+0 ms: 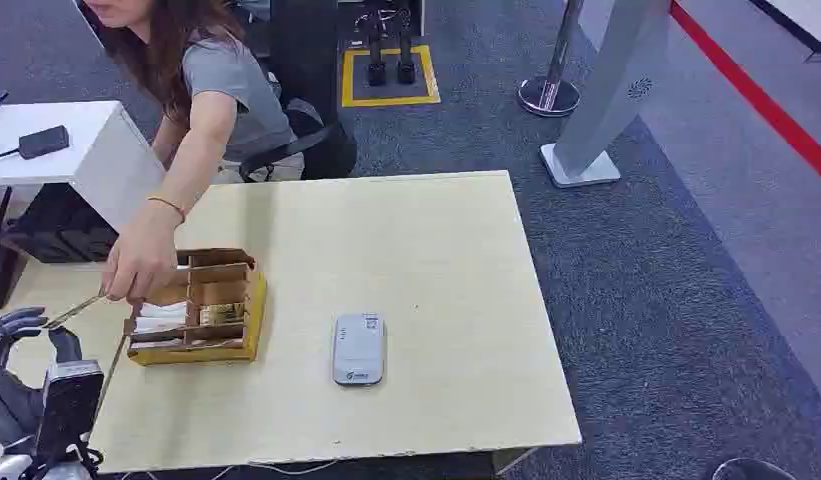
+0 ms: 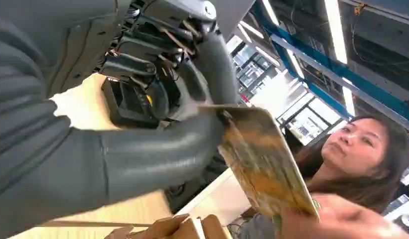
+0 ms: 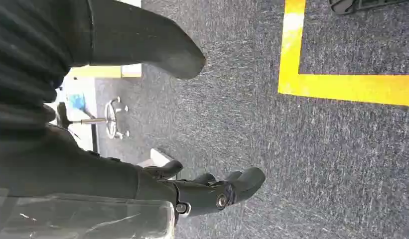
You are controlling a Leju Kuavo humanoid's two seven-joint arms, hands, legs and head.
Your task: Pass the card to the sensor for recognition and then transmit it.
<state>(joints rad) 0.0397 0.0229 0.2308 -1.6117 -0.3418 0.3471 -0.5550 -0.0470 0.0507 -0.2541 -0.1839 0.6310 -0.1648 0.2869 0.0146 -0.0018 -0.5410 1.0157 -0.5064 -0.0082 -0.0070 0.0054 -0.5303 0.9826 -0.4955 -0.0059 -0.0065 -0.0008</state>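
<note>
Card (image 2: 262, 159) pinched between thumb and fingers of the robot's left hand (image 2: 157, 124), off the table's (image 1: 436, 260) left edge, with a person's hand (image 1: 138, 268) gripping its far end. Cardboard organiser (image 1: 201, 310) near the left edge, holding more cards; grey sensor (image 1: 359, 349) well to its right, around the middle of the table. Right hand (image 3: 202, 191) hanging over carpet (image 3: 292, 164), fingers loosely curled, holding nothing.
</note>
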